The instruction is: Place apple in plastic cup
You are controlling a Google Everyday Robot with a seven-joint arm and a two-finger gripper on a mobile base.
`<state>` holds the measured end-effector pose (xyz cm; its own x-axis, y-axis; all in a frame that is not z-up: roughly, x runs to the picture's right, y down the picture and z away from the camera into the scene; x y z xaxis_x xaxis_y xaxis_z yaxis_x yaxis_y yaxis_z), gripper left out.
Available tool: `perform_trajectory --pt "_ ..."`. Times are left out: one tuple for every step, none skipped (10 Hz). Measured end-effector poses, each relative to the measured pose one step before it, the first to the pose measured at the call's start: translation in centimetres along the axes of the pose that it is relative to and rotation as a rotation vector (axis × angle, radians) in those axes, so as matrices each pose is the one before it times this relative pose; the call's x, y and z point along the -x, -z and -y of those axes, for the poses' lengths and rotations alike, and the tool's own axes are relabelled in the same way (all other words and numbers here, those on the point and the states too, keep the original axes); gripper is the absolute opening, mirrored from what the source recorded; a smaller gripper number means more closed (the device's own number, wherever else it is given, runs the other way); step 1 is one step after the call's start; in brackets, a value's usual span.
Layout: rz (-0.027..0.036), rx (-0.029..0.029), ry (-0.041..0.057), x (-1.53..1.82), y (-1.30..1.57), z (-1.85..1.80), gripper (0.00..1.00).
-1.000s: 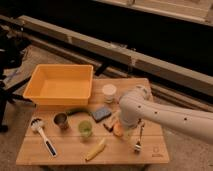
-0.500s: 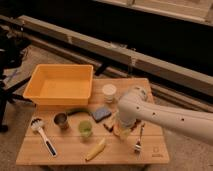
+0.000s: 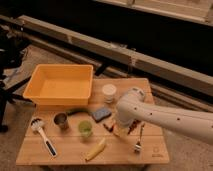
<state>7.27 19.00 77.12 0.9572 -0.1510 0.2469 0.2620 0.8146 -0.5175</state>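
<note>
The light-green plastic cup (image 3: 85,129) stands upright in the middle of the wooden table (image 3: 70,152), and I see nothing in it. The apple (image 3: 116,131) shows only as a small orange patch, about a cup's width to the right of the cup. My gripper (image 3: 116,126) hangs from the white arm (image 3: 165,119), which comes in from the right. It is down right over the apple and hides most of it. I cannot tell whether it touches the apple.
A yellow bin (image 3: 60,85) sits at the back left, with a white lidded cup (image 3: 108,92) and a blue sponge (image 3: 101,113) near it. A dark metal cup (image 3: 61,120), a brush (image 3: 42,136), a banana (image 3: 96,149) and a metal utensil (image 3: 139,140) lie around the green cup.
The arm's end has shifted slightly left and down over the apple, covering more of it. The cup and the other objects have not moved.
</note>
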Motion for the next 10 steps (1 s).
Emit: perform_trajectory --pt "-0.00261 0.00032 -0.00614 -0.387 -0.253 0.148 0.65" --pt "-0.00333 0.00032 -0.00589 -0.404 -0.262 0.133 0.65" --pt "-0.00474 0.00123 -0.00563 -0.375 -0.349 0.143 0.65" --pt "-0.00474 0.0027 -0.00491 -0.245 -0.398 0.094 0.65" --pt "-0.00068 0.00318 -0.00535 -0.136 -0.273 0.0 0.65" --pt "-0.0019 0.0044 -0.00767 -0.285 -0.263 -0.051 0.65" --pt "0.0003 0.00719 -0.00624 -0.162 -0.205 -0.133 0.65" --pt "0.00262 0.00549 -0.00262 0.066 -0.13 -0.157 0.65" --pt "0.0014 0.00344 -0.00431 -0.001 -0.095 -0.142 0.62" --pt "0.00101 0.00657 -0.00989 -0.082 -0.051 -0.271 0.51"
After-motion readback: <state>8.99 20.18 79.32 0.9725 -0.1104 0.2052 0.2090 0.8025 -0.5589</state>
